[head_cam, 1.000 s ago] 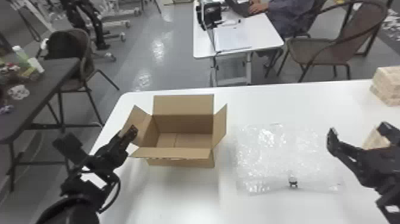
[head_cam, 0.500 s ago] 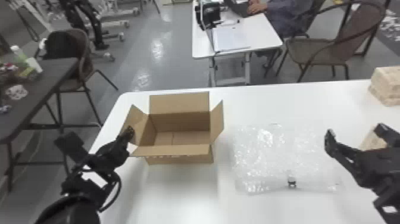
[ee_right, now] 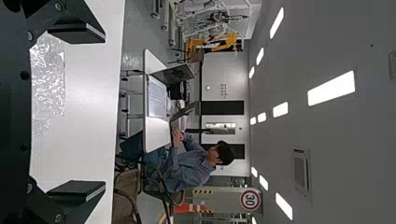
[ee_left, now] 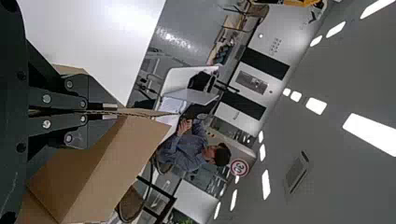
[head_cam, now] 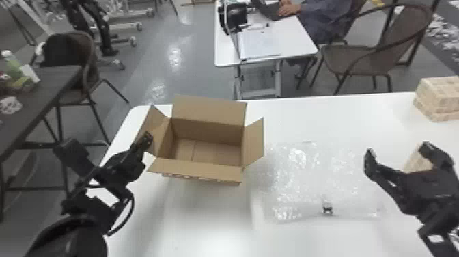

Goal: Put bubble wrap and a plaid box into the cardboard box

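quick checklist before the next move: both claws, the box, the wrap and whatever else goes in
1. Left claw shut on the box's left flap: ok
2. Right claw open, with nothing between its fingers: ok
3. Cardboard box open at the top, flaps spread: ok
4. Bubble wrap in the box: not ok, it lies flat on the table to the box's right
5. Small dark thing by the wrap's near edge, on top or underneath: cannot tell
6. Plaid box identified: cannot tell, a pale patterned stack sits far right
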`<state>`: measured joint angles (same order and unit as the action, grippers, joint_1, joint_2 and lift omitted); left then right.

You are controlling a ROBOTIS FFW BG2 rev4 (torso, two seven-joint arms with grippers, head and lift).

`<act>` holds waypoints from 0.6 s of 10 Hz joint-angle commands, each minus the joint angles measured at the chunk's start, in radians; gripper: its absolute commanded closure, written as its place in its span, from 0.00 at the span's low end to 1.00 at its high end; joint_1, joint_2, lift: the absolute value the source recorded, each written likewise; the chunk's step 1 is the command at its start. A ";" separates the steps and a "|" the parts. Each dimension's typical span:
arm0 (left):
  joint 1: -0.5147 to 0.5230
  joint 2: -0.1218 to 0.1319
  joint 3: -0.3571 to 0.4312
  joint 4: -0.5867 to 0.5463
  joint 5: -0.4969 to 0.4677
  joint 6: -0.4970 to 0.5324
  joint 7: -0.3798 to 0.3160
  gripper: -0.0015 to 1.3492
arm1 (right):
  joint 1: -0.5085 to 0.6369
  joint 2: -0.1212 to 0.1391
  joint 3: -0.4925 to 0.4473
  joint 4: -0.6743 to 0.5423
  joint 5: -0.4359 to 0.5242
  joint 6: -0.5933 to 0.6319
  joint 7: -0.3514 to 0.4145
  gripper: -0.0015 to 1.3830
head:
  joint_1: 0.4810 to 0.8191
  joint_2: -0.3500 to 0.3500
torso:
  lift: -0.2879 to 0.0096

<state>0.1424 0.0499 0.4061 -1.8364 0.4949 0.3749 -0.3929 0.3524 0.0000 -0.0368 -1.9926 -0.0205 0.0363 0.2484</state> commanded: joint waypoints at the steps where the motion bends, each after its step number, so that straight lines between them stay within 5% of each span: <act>1: -0.006 0.007 -0.003 -0.069 -0.029 0.015 0.000 0.91 | -0.001 0.001 0.000 0.000 0.002 0.011 0.000 0.13 | 0.63 0.74 | 0.60; 4: 0.005 0.002 -0.001 -0.213 -0.171 0.058 0.000 0.91 | -0.006 0.001 0.000 -0.014 0.014 0.051 -0.001 0.13 | 0.63 0.74 | 0.60; 6: 0.017 -0.012 -0.012 -0.233 -0.203 0.073 -0.001 0.91 | -0.032 0.001 0.000 -0.063 0.040 0.201 -0.012 0.13 | 0.63 0.73 | 0.60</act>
<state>0.1560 0.0426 0.3983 -2.0611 0.3081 0.4430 -0.3940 0.3301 0.0000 -0.0370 -2.0388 0.0076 0.1836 0.2365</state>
